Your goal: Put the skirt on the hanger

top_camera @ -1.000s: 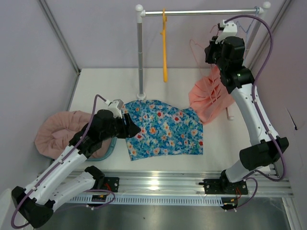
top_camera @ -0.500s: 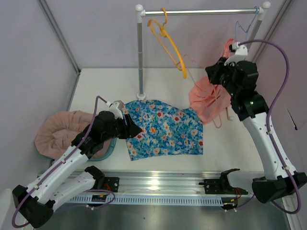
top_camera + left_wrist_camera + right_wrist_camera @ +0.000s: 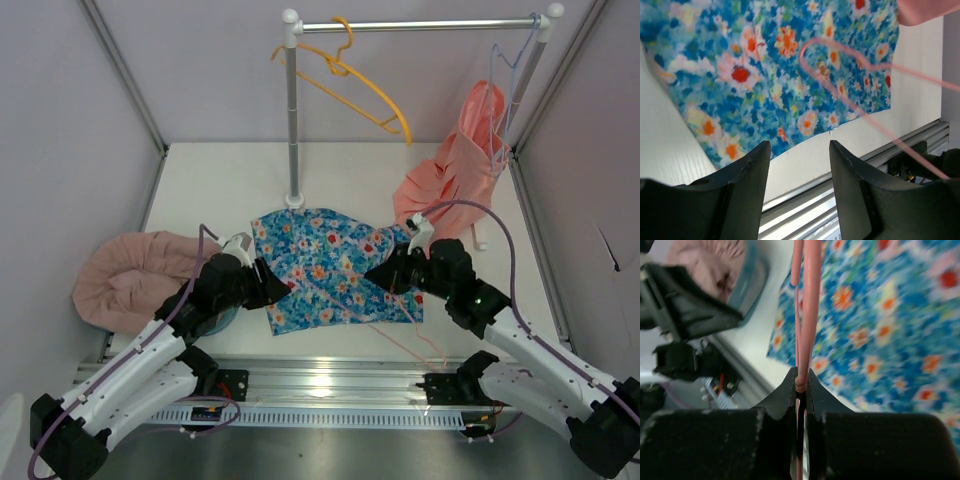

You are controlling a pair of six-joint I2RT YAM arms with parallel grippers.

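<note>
**Right arm's back down, and it brought the pink hanger**

So the right pincer (image 3: 801, 382) is clamped tight on the wire of the pink hanger (image 3: 809, 300). The big change is where it is. A second ago that arm was up at the rail (image 3: 430, 24). Now it's dropped low over the tabletop (image 3: 220, 190), with the hanger trailing across the floral skirt (image 3: 330, 270). From the left wrist camera one shoulder end sits right over the print, though I can't tell if it's actually touching the cloth.

Across from it, the left pincer (image 3: 799, 145) is spread open with nothing in it. It's parked at the skirt's left edge and has barely shifted. The skirt is spread flat on the tabletop in the same spot as before, so it's not on the hanger yet.

Further out, the yellow hanger (image 3: 365, 90) is now cocked sideways on the rail (it hung straight down a second ago, so I'd guess it got bumped). The coral garment (image 3: 460, 170) hangs at the rail's right end.

My read is that the fetching part is done. What's left is working the waistband onto the hanger, and that probably needs the left pincer to lift an edge.
</note>
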